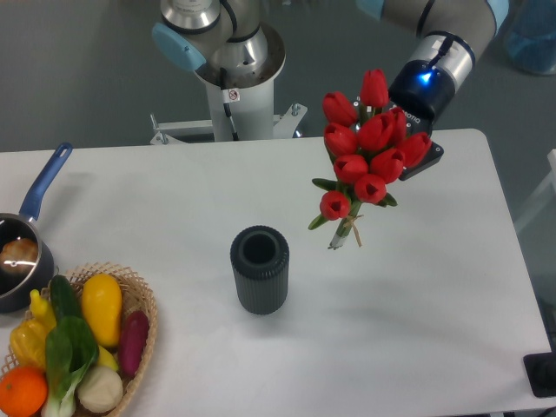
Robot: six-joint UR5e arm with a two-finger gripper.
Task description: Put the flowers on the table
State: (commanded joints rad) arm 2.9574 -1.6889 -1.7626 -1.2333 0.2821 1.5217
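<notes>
One bunch: you have the flowers (368, 152) up in the air over the right half of the table (174, 191), stem ends pointing down and not touching the surface.
Blooms: you can count about nine red tulip heads, smooth and egg-shaped, packed close together.
Stems: green, thin, bound low down with pale twine, a few leaves sticking out sideways.
Gripper (408, 148): mostly hidden behind the blooms; it carries the bunch, though you cannot see how the fingers stand.
Wrist: silver and black cylinder with a blue light glowing on it.
Table: white, matte, smooth, with rounded corners.
Vase (259, 268): one dark ribbed cylinder, upright, mouth open, standing left of and below the stems, apart from them.
Basket (141, 300): one woven wicker bowl at the lower left corner, holding mixed produce.
Saucepan (22, 239): one dark pot with a blue handle, at the left edge.
</notes>
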